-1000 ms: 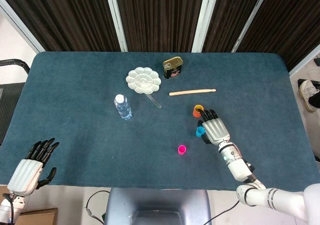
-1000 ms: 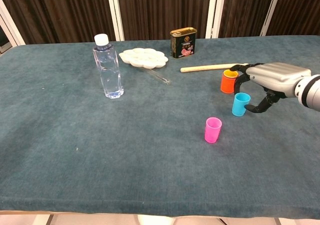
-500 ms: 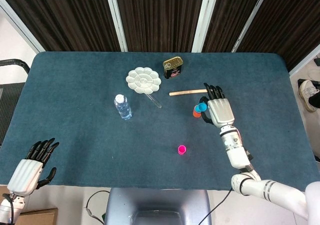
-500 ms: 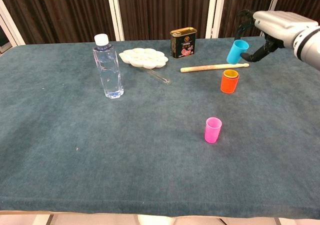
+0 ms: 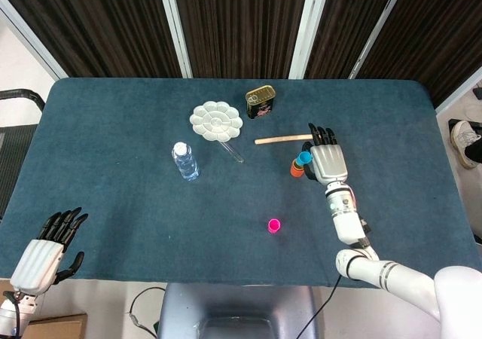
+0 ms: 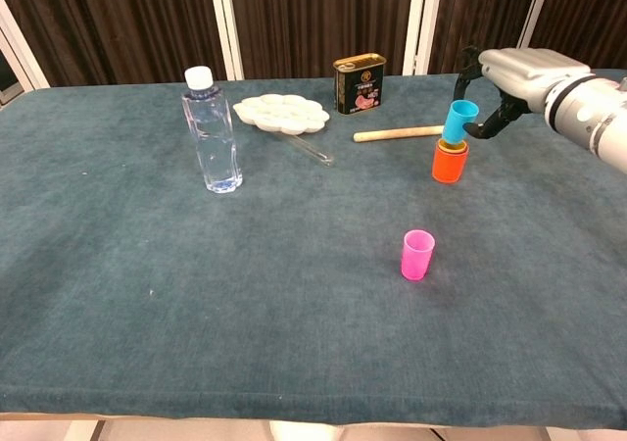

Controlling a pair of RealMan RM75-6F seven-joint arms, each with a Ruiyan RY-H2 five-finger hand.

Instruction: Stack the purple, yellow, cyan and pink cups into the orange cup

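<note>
On the blue-green surface [image 6: 147, 265], toward its right edge, the robot's right hand [image 6: 509, 73] holds the cyan cup [image 6: 458, 121] by its upper wall, fingers wrapped round the far side and thumb below, with the cup tilted and its base just above the mouth of the orange cup [image 6: 450, 162]. A yellow rim shows inside the orange cup, so the yellow cup appears already nested; whether the purple one sits beneath it cannot be told. The left hand [image 5: 47, 250] rests off the near left corner with fingers apart and nothing in it.

The water bottle [image 6: 212, 131] stands upright left of centre. Toward the far edge lie the white flower-shaped paint palette [image 6: 280, 114] and the dark tin [image 6: 359, 83]. A wooden stick [image 6: 397, 133] lies just behind the orange cup, and a thin clear rod [image 6: 308, 149] lies beside the palette.

The pink cup [image 6: 417, 255] stands alone and upright nearer the front edge, well apart from the stack.

These cups look like small, light, stiff plastic: easy to lift, but likely to tip or skid if nudged, and smooth enough to slip from a loose pinch. Gripping near the rim, as here, leaves the tapered base free to enter the stack. The cyan cup probably needs straightening before release, or its base may catch the yellow rim and topple the orange cup.
</note>
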